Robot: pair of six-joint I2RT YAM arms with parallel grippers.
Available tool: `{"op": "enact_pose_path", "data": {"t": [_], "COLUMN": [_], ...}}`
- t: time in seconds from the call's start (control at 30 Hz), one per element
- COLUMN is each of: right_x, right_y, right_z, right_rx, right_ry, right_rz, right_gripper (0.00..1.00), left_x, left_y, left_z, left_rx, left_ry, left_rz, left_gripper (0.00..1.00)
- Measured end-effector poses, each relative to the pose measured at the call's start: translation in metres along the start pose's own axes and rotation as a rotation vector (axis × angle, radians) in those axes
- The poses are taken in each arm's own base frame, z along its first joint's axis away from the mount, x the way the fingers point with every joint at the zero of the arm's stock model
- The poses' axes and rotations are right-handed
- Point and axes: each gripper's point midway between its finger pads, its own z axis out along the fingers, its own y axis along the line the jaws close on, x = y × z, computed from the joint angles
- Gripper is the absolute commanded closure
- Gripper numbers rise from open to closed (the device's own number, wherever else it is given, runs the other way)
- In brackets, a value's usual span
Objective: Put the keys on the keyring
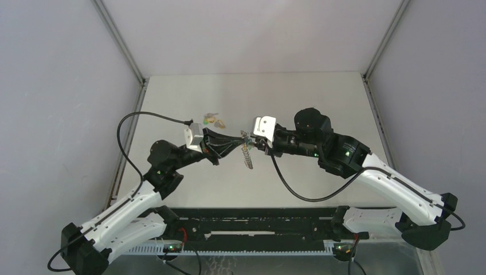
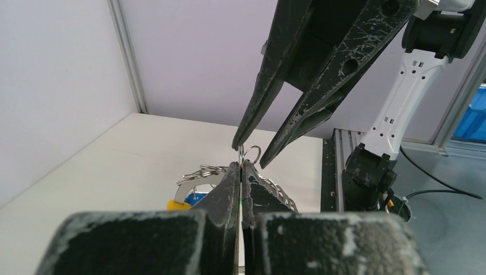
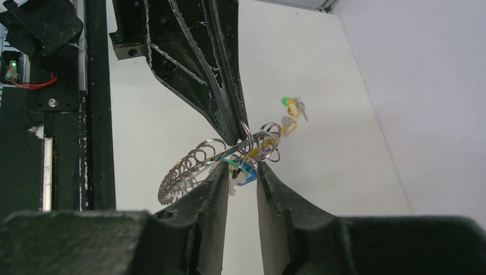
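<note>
Left wrist view: your left jaws clench the keyring (image 2: 209, 170), right jaws parted on its far side

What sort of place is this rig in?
Likely a lab robot cell: white table, plain grey panel walls on metal framing, and a black base rail carrying both arms.

My right hand (image 3: 242, 168) stands parted around a loop of the keyring; just ahead, the left hand (image 3: 235, 133) pinches the keyring (image 3: 184, 171).
</note>
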Motion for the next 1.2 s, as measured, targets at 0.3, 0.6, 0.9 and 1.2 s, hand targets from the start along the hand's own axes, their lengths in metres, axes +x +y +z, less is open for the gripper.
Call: {"op": "enact_pose_path", "data": {"t": [0.3,0.6,0.9,1.2], "right_x": [-0.001,-0.004,-0.006,0.001], "right_y": [0.000,0.005,0.010,-0.003], "right_z": [0.001,0.006,0.009,-0.022], "right_rx": [0.000,-0.030,-0.044,-0.031], "right_ry": [-0.009,-0.022,-0.027,-0.085], "right_rz": [0.016,0.019,0.019,0.062], "right_gripper": [1.00,1.00,0.92,0.78], "left_x": [-0.005,-0.013,-0.016,-0.006], "left_y": [-0.001,-0.001,-0.003,-0.002], "left_z": [0.001,0.002,0.004,0.001], "left_rx": [0.003,-0.002,0.008,-0.001], "left_ry": [-0.019,-0.070,-0.104,-0.093], "left_rz": [-0.004,-0.013,-0.024,-0.042], "left_gripper": [1.00,1.00,1.00,1.00]}}
